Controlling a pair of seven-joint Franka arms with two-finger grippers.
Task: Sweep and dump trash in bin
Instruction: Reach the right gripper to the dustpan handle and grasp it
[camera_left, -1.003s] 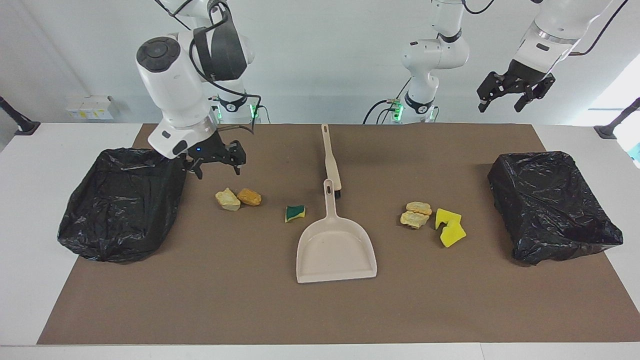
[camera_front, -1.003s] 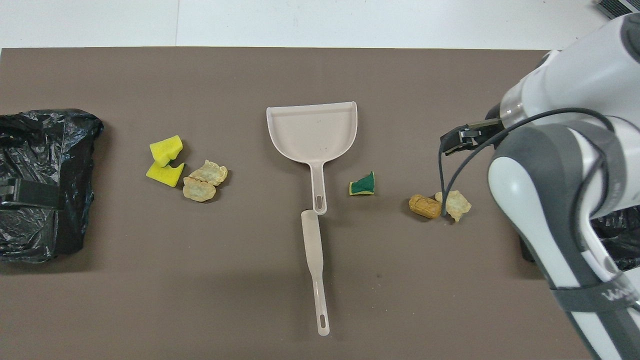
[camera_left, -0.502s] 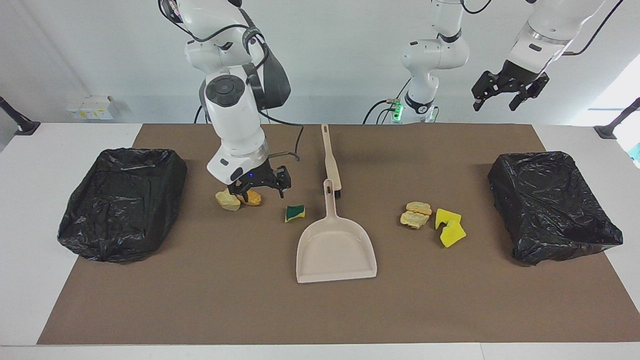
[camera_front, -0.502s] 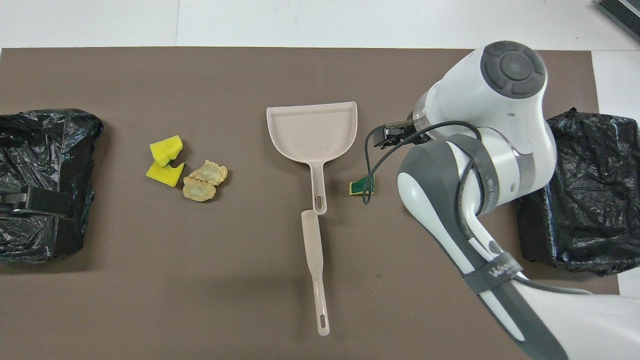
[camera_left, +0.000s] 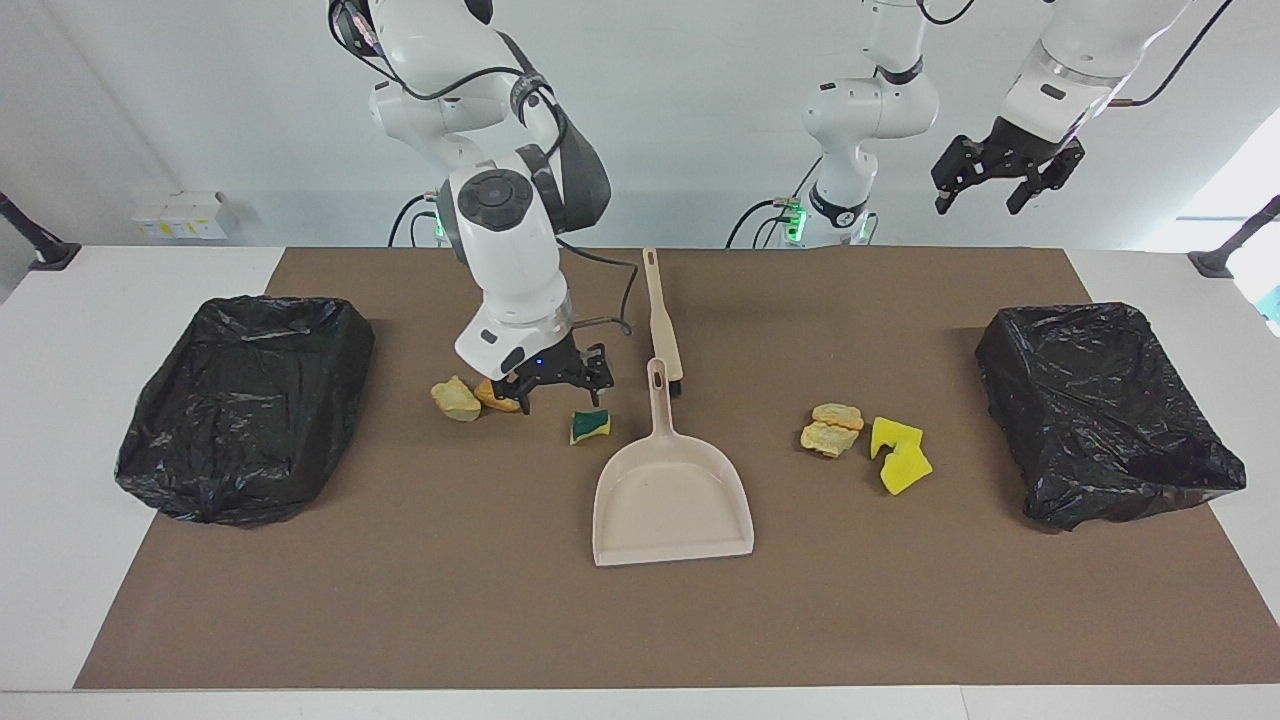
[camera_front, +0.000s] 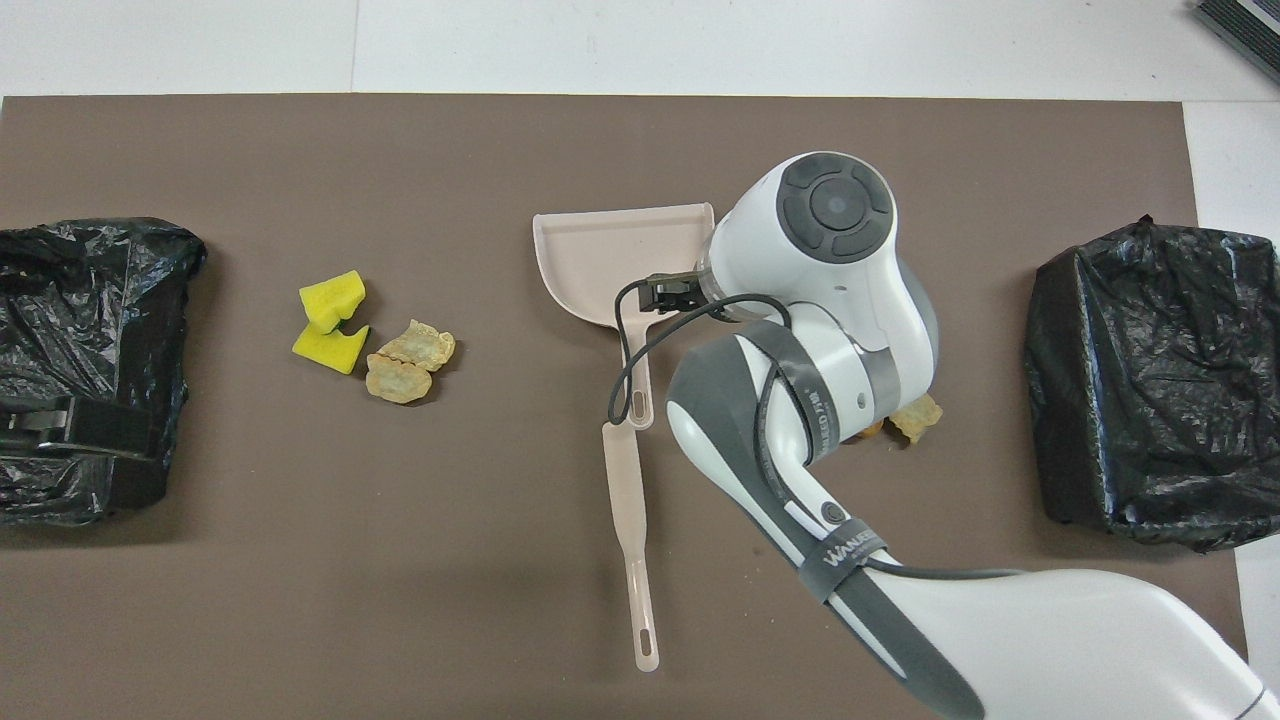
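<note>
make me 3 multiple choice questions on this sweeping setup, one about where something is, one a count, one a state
1. Where does the brush lie?
A. in the dustpan
B. nearer to the robots than the dustpan, its head by the pan's handle
C. on a black bin

2. How many black bins are on the table?
A. one
B. two
C. three

3. What is the state of the right gripper?
A. open, holding nothing, well above the mat near the green-and-yellow sponge piece
B. shut on the brush
C. shut on the dustpan handle

Answers:
1 B: the brush lies flat on the mat above the pan's handle in the facing view.
2 B: one bin sits at the right arm's end, another bin at the left arm's end.
3 A: its fingers are spread with nothing between them. The left gripper waits high in the air.
</note>
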